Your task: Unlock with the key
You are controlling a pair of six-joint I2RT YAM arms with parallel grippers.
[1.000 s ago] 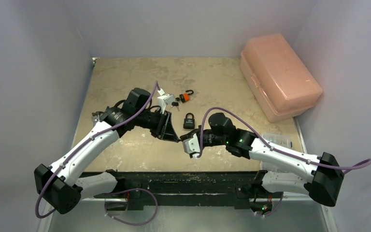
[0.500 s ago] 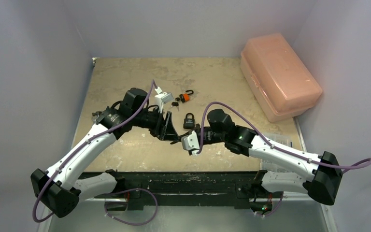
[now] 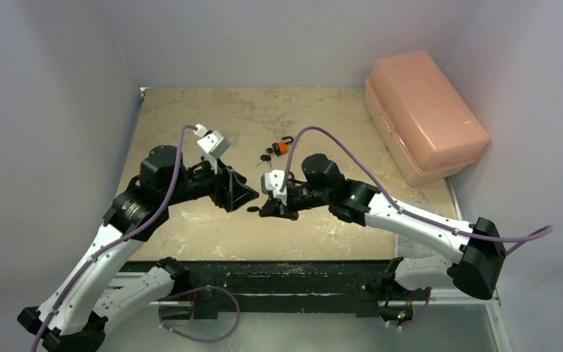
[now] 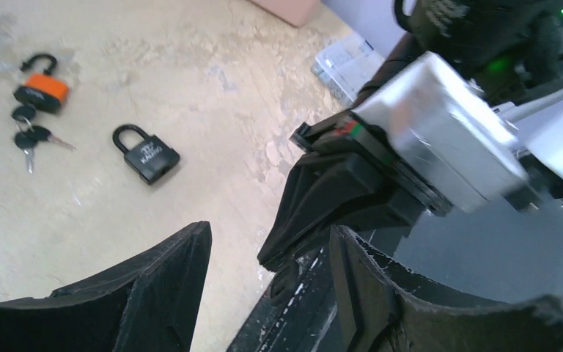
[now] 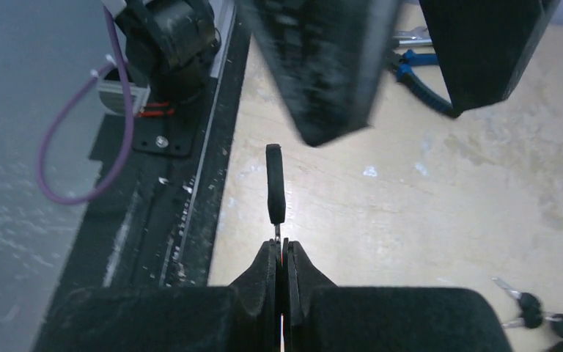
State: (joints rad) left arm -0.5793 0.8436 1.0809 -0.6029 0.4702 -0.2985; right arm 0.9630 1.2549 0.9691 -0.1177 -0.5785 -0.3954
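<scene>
Right gripper (image 5: 278, 246) pinches the key (image 5: 276, 183) by its thin blade, black head free at 12 o'clock; left gripper (image 4: 267, 242) stands spread. Stiff, light, likely slippery; its head seems the surer hold. Black padlock (image 4: 145, 154) lies 4 o'clock from orange padlock (image 4: 42, 89).

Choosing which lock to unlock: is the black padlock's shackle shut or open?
Shut. Both shackle legs of the black padlock enter its body in the left wrist view.
</scene>
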